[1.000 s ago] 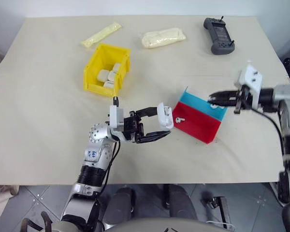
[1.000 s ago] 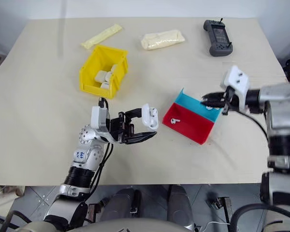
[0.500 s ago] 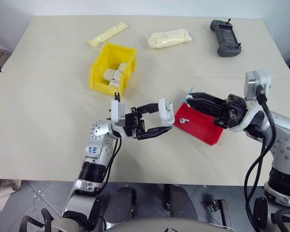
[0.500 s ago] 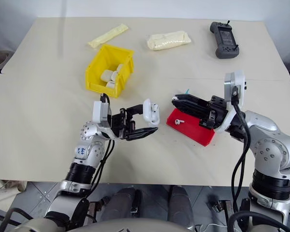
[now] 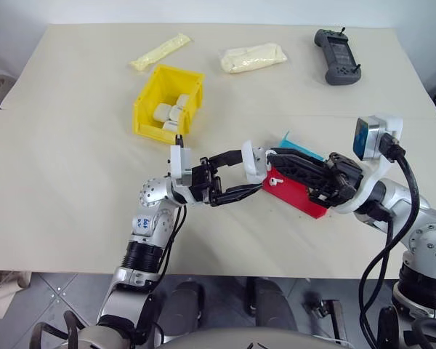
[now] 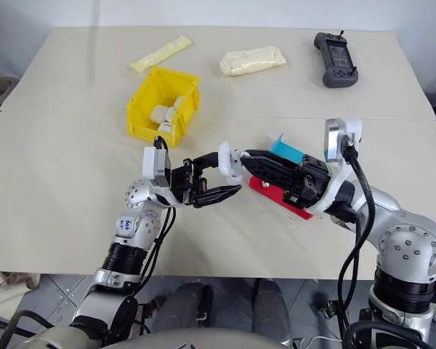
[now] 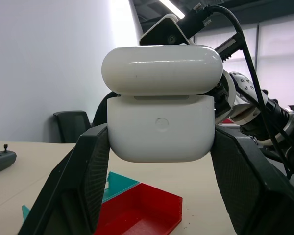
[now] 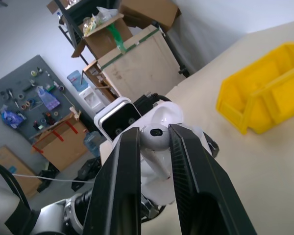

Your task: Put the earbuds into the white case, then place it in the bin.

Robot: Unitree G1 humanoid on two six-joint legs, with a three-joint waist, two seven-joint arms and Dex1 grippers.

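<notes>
- The left hand (image 5: 241,178) is clamped on the white case (image 7: 161,105), holding it above the tabletop (image 5: 73,182).
- The right hand (image 8: 154,139) pinches an earbud (image 8: 156,133) between its fingertips, right at the case's lid.
- Another earbud (image 5: 275,179) lies in the red tray (image 5: 305,200), beneath the right hand.
- The yellow bin (image 5: 147,102) sits beyond the left hand, well apart.

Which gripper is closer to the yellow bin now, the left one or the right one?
Left. The left gripper, holding the white case, hangs in front of the yellow bin, toward the robot. The right gripper meets the case from farther right, above the red tray.
</notes>
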